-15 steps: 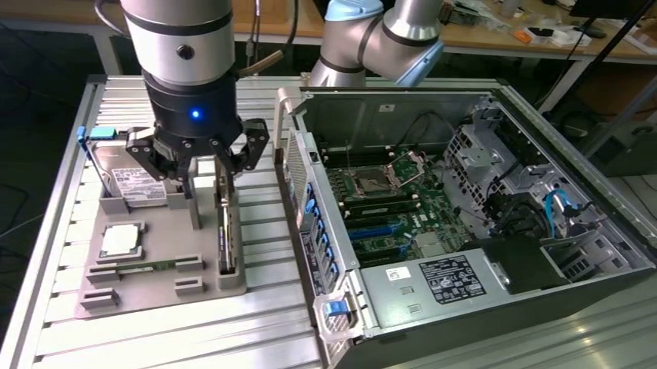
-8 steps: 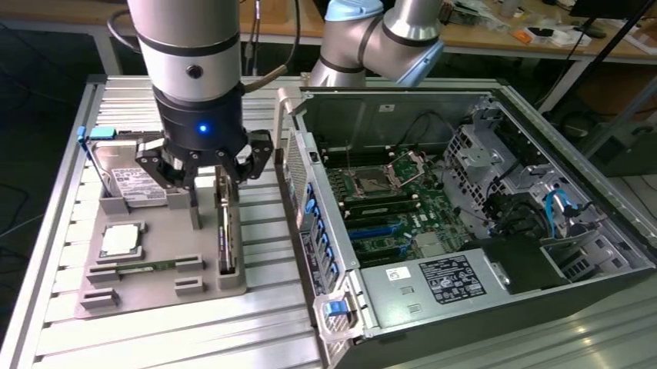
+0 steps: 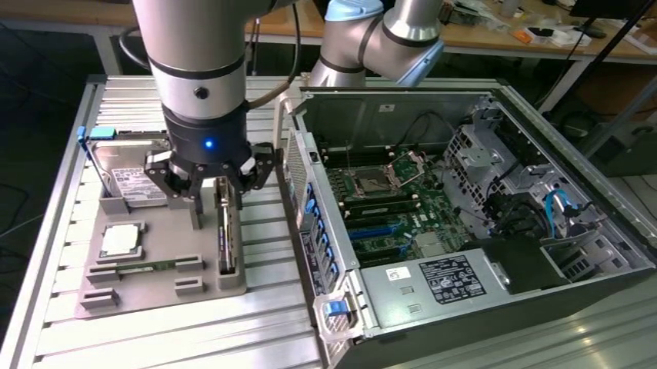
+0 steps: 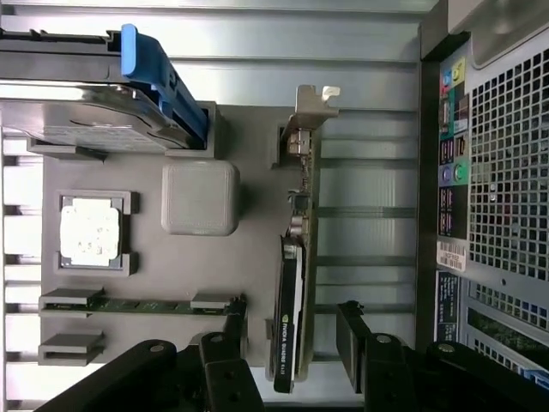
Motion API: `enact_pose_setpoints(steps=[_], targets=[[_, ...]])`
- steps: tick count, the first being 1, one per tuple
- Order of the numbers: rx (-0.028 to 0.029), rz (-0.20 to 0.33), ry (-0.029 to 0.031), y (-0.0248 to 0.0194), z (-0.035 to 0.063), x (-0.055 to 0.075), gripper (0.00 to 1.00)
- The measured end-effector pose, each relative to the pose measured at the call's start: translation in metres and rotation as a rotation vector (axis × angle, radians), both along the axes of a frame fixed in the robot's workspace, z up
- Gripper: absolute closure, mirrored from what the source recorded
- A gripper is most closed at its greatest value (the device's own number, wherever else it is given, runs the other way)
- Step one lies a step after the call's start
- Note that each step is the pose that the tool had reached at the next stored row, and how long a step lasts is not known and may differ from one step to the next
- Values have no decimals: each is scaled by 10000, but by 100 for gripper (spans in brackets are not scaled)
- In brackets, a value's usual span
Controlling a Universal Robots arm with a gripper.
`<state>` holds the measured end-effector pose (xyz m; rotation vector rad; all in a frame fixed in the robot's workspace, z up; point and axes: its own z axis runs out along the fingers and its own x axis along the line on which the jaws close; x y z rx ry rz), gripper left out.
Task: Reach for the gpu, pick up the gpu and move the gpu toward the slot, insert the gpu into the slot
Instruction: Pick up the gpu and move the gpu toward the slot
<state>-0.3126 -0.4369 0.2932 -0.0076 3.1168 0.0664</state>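
Observation:
The gpu is a thin dark card standing on edge in the grey holder tray, on the side nearest the open computer case. My gripper hangs just over the card's middle, jaws open. In the wrist view the gpu runs between my two black fingers, with a gap on each side and its silvery bracket at the far end; the gripper is not touching it. The slot is a long dark connector strip on the green motherboard inside the case.
The tray also holds a silver hard drive with a blue handle, a square processor and a green memory stick. The case's perforated rear wall rises close beside the gpu. Part of my own arm stands behind the case.

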Motion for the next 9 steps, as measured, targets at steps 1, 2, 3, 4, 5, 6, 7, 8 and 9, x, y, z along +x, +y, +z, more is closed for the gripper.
enact_pose_setpoints(steps=[1,2,3,4,5,6,7,8,9], targets=[[0,-21,-1,-1,-19,2,46],[0,-40,0,-1,-36,4,46],[0,-60,0,-1,-55,5,46],[0,-76,-1,-2,-74,6,46],[0,-91,0,-2,-92,7,46],[0,-104,0,-2,-110,9,46],[-1,-120,1,-3,-131,10,46],[0,-135,0,-3,-150,11,46],[0,-149,0,-4,-167,12,46]])
